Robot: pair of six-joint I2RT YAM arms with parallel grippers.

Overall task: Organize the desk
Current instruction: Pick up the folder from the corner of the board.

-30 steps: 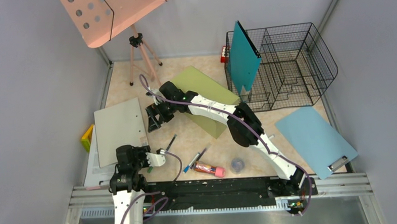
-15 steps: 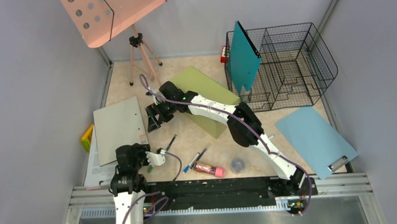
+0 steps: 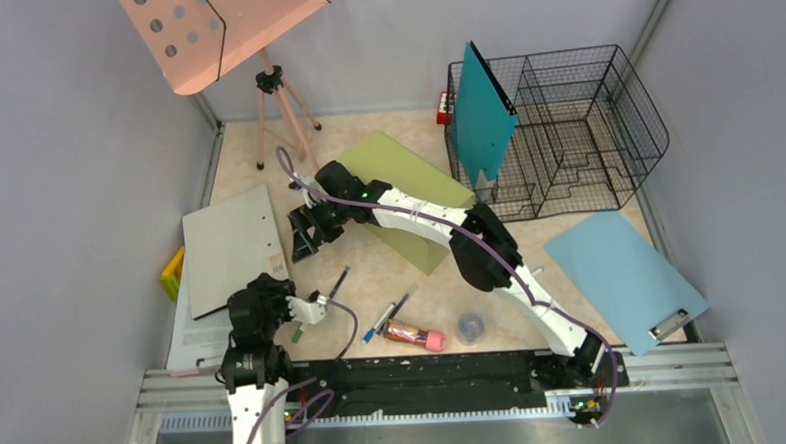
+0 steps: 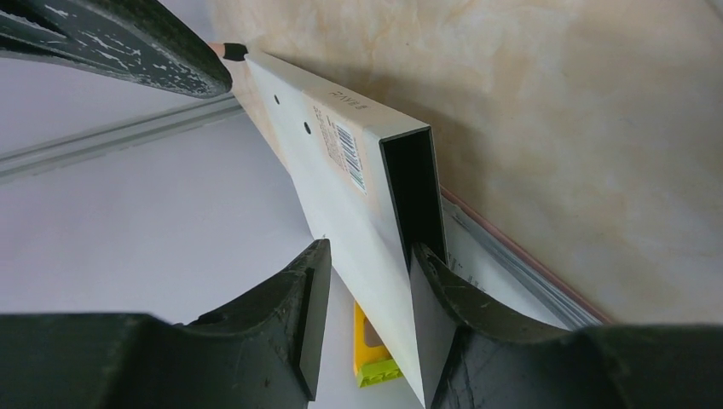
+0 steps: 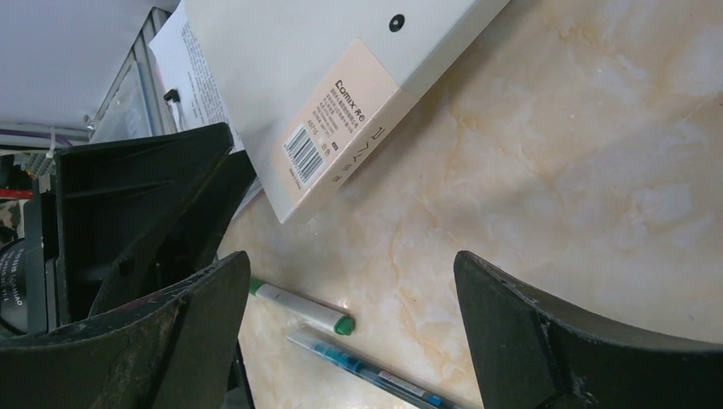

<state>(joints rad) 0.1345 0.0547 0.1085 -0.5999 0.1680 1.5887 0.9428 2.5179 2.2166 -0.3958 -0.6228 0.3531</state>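
Observed: the left end effector (image 4: 368,264) is part open around the near edge of the grey file box (image 3: 232,247). The right end effector (image 5: 351,266) is spread wide, holding nothing, just beside the box's labelled corner. The table (image 3: 366,273) spans the walled enclosure floor.

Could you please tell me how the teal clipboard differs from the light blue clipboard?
The teal clipboard is dark, while the light blue clipboard is pale. The teal clipboard stands on edge at the left end of the wire basket; the light blue clipboard lies flat on the desk, in front of the basket. The light blue clipboard's metal clip shows at its near end; the teal clipboard's clip cannot be made out. Both are thin rectangular boards.
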